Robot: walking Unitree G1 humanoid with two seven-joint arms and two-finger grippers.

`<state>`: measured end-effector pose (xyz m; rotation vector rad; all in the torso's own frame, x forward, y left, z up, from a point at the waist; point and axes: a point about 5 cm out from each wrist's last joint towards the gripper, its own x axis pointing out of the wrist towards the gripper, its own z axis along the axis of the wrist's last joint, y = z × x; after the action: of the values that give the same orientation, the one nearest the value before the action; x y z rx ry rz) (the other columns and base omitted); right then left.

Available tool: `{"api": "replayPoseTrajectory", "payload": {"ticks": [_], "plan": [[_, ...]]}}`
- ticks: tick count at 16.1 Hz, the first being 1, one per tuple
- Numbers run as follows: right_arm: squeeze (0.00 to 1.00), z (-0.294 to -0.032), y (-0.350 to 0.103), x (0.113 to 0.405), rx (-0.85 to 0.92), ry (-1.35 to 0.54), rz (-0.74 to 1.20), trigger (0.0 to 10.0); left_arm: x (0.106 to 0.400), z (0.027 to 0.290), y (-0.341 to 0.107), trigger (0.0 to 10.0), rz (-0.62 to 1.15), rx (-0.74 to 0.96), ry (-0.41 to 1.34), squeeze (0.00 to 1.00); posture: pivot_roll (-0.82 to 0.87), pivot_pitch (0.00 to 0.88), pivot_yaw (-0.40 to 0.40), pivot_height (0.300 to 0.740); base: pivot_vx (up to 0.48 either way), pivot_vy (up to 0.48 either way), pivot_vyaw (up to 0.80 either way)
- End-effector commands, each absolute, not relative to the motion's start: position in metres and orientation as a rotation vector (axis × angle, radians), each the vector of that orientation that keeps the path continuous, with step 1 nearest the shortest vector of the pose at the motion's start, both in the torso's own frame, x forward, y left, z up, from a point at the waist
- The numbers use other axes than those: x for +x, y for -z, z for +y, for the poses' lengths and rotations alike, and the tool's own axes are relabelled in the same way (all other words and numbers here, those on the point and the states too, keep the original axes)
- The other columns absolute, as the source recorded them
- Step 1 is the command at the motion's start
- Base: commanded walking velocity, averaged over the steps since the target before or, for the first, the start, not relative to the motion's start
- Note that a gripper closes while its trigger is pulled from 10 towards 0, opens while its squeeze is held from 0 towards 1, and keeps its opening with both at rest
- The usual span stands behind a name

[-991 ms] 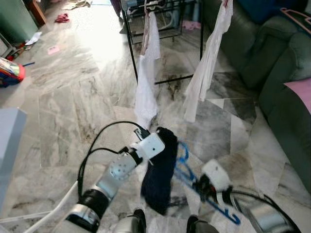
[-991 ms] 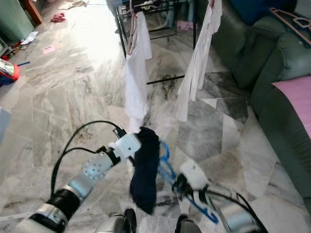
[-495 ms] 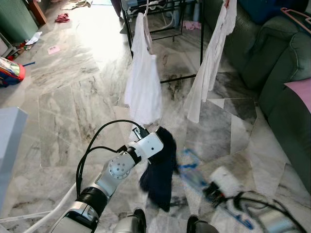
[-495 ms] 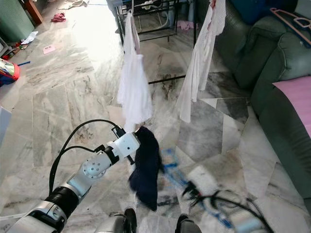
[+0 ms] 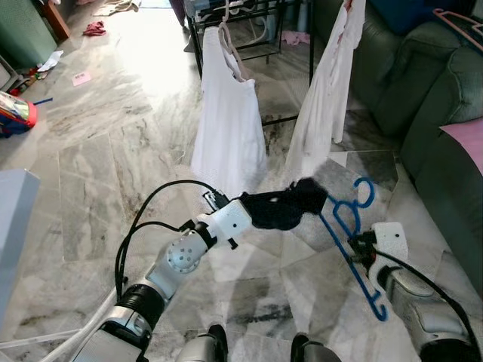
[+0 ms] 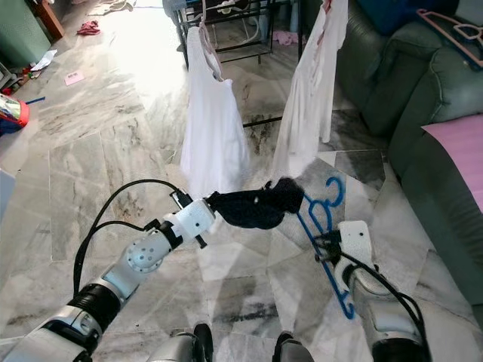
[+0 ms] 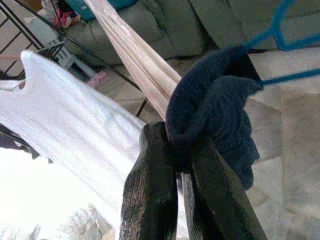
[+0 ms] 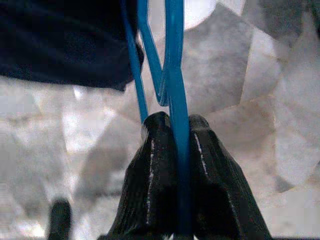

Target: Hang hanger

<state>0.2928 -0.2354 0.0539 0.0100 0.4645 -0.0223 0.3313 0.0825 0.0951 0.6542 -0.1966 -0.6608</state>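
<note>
A humanoid robot stands on a grey marble floor [image 5: 98, 151], both silver arms raised in front of it. The left gripper [image 5: 247, 210] has its black fingers [image 7: 150, 195] pinched tight on a bunched dark navy garment [image 5: 287, 205], held up off the floor. The garment stretches across to a blue plastic hanger [image 5: 353, 234], touching its upper end near the hook. The right gripper [image 8: 172, 145] has its fingers closed firmly on one thin bar of the hanger, which tilts with its hook uppermost. Just beyond the arms stands a black metal clothes rack [image 5: 204, 83] carrying two white garments [image 5: 226, 128] on hangers. A dark green sofa [image 5: 423, 83] lines the robot's right side, with a pink cushion [image 5: 466, 143] on it.
</note>
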Motion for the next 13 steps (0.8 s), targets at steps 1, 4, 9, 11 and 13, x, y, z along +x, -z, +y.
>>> {"api": "replayPoseTrajectory", "payload": {"ticks": [1, 4, 9, 11, 13], "plan": [[0.0, -0.252, -0.063, 0.294, 0.084, 0.174, 0.411, 10.0, 0.332, 0.094, -0.095, 10.0, -0.204, 0.645, 0.615, 0.0, 0.02, 0.248, 0.121, 0.74, 0.0, 0.0, 0.0], [0.0, -0.245, -0.102, 0.315, 0.524, 0.196, 0.15, 10.0, 0.32, 0.085, -0.082, 10.0, -0.172, 0.618, 0.701, 0.0, 0.02, 0.244, 0.122, 0.74, 0.0, 0.0, 0.0], [0.0, -0.218, -0.177, 0.338, 0.643, 0.033, -0.195, 10.0, 0.307, 0.066, -0.07, 10.0, -0.148, 0.588, 0.793, 0.0, 0.02, 0.239, 0.119, 0.74, 0.0, 0.0, 0.0], [0.0, -0.221, -0.191, 0.346, 0.729, 0.078, -0.252, 10.0, 0.304, 0.061, -0.07, 10.0, -0.147, 0.556, 0.827, 0.0, 0.02, 0.238, 0.116, 0.74, 0.0, 0.0, 0.0], [0.0, -0.204, -0.215, 0.355, 0.881, -0.047, -0.305, 10.0, 0.299, 0.052, -0.07, 10.0, -0.153, 0.531, 0.879, 0.0, 0.02, 0.24, 0.108, 0.74, 0.0, 0.0, 0.0]]}}
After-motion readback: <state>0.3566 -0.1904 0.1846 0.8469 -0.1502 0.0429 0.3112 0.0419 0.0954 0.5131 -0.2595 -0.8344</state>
